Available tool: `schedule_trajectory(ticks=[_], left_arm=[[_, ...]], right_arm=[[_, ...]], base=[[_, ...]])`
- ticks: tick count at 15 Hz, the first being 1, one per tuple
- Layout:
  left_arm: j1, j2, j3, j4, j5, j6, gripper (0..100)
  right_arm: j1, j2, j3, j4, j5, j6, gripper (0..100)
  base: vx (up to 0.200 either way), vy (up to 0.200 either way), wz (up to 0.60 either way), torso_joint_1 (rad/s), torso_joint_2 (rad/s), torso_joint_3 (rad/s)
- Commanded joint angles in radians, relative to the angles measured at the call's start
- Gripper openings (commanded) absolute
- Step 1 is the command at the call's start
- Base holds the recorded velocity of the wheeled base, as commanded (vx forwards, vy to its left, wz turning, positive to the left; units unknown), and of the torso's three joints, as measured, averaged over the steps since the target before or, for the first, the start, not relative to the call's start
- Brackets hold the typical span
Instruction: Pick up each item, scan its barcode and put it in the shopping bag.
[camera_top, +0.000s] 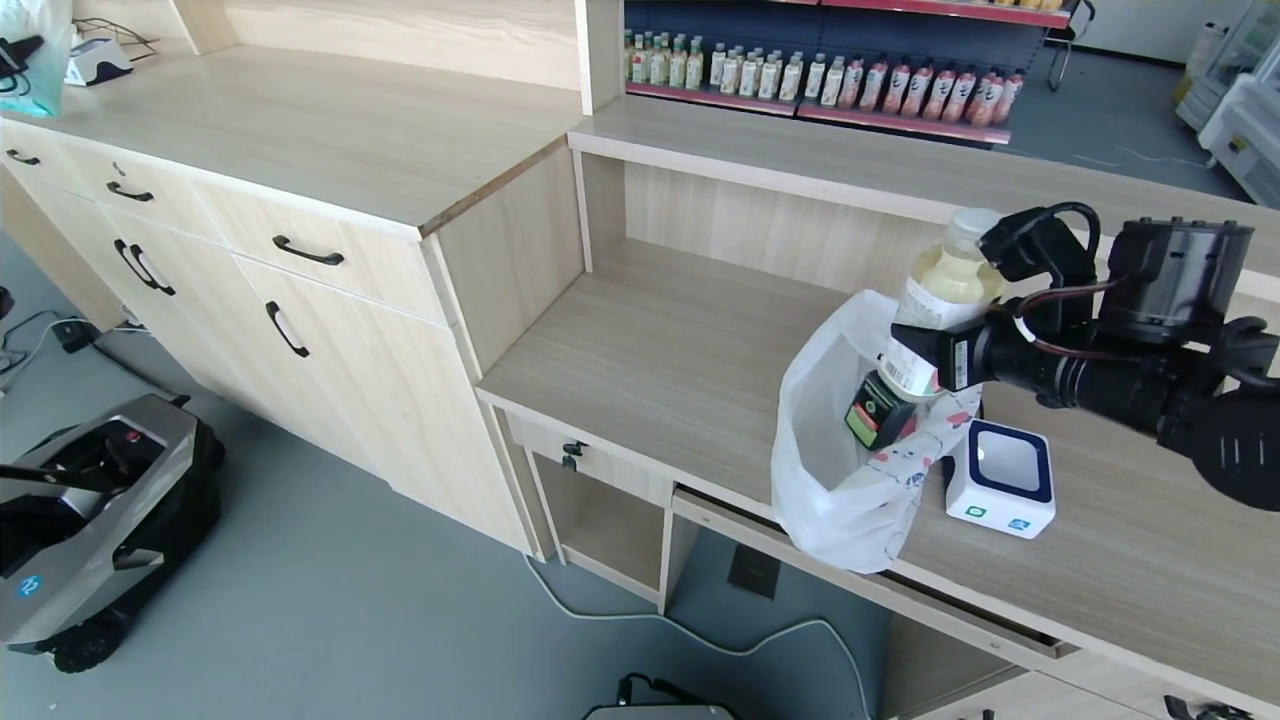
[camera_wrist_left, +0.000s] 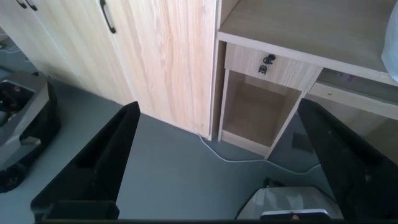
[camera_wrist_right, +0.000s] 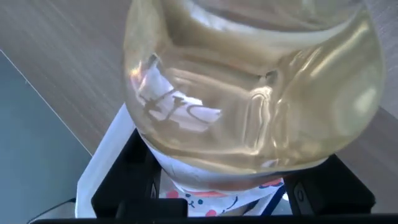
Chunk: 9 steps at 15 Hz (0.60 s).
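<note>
Clear plastic bottle (camera_top: 950, 285), pale yellow liquid, white cap, paper label round body: clamped in R pincer (camera_top: 922, 365) at labelled mid-section, tilted, cap end up. Wall smooth, rounded, glossy w/ glare. Bottle's low end sits at mouth of bag (camera_top: 830, 450), just below pincer. Bag is thin white film, crumpled, small print near rim, standing on matte wood-grain counter (camera_top: 680, 350). Scanner (camera_top: 1003, 480), white rounded cube w/ dark blue top frame, touches bag, just under pincer's wrist. L pincer (camera_wrist_left: 214, 162): flat black fingers wide apart, above smooth grey floor (camera_wrist_left: 174, 168).
</note>
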Motion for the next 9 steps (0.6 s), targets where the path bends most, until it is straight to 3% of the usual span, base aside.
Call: schedule_trajectory(ticks=[1,5,7,9], left_arm=[[0.001,0.000,0.000,-0.001,0.000,0.000,100],[0.001,0.000,0.000,-0.001,0.000,0.000,100],[0.001,0.000,0.000,-0.001,0.000,0.000,100],[0.001,0.000,-0.001,-0.001,0.000,0.000,100]], right_arm=[[0.003,0.074,0.067,-0.102,0.025,0.026,0],[0.007,0.152,0.182,-0.283,0.105,0.024,0],[0.012,0.235,0.272,-0.483,0.151,0.026,0],[0.015,0.275,0.277,-0.524,0.165,0.022,0]], base=[[0.000,0.000,0.00,0.000,0.00,0.000],[0.000,0.000,0.00,0.000,0.00,0.000],[0.000,0.000,0.00,0.000,0.00,0.000],[0.000,0.000,0.00,0.000,0.00,0.000]])
